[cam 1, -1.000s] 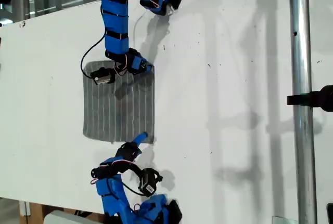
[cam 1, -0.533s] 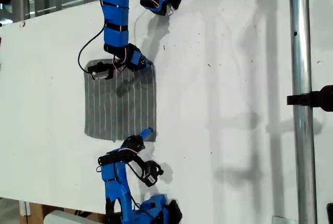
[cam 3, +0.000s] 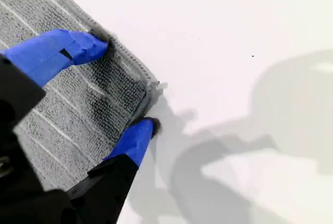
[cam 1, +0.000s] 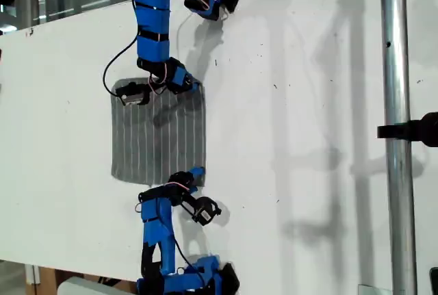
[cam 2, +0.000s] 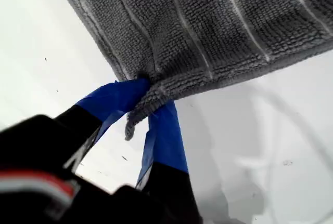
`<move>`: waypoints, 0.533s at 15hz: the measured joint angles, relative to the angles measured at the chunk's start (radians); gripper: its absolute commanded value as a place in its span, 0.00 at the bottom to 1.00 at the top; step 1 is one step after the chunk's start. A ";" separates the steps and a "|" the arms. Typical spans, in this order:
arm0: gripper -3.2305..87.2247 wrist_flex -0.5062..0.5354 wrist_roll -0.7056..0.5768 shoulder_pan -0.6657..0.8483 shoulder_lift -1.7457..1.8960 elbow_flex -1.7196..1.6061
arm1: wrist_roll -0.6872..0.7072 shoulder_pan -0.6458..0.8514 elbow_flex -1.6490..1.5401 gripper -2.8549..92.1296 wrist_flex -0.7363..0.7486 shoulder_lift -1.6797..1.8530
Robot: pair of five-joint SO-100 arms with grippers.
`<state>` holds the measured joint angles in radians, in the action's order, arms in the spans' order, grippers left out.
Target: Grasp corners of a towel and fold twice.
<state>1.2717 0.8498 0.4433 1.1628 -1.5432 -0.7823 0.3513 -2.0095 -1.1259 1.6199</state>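
Pinching towel (cam 2: pixel 218 31) corner w/ my first gripper (cam 2: pixel 148 104), my second gripper (cam 3: pixel 122 86) spread wide over another corner, both arms angled low.

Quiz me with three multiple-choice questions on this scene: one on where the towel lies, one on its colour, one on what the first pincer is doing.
1. In the exterior view, the towel lies on the table's:
A left half
B right half
C exact middle

2. The towel is:
A plain red
B grey with pale stripes
C green checked

3. My first pincer is:
A open over bare table
B holding a cup
C shut on a towel corner

Answers: 1 A, it sits left of the table's middle. 2 B, both wrist views show grey pile with pale lines. 3 C, fabric is bunched between its blue tips.
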 measured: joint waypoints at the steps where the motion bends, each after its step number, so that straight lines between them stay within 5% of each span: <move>1: 0.05 0.023 0.021 0.009 -0.029 0.043 | 0.000 0.000 0.000 0.03 0.000 0.000; 8: 0.00 0.158 -0.015 -0.064 0.069 0.091 | -0.043 -0.074 0.015 0.03 -0.084 0.104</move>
<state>1.4297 0.8345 0.3789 1.2318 -1.4527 -0.8253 0.2777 -1.9942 -1.2103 1.7242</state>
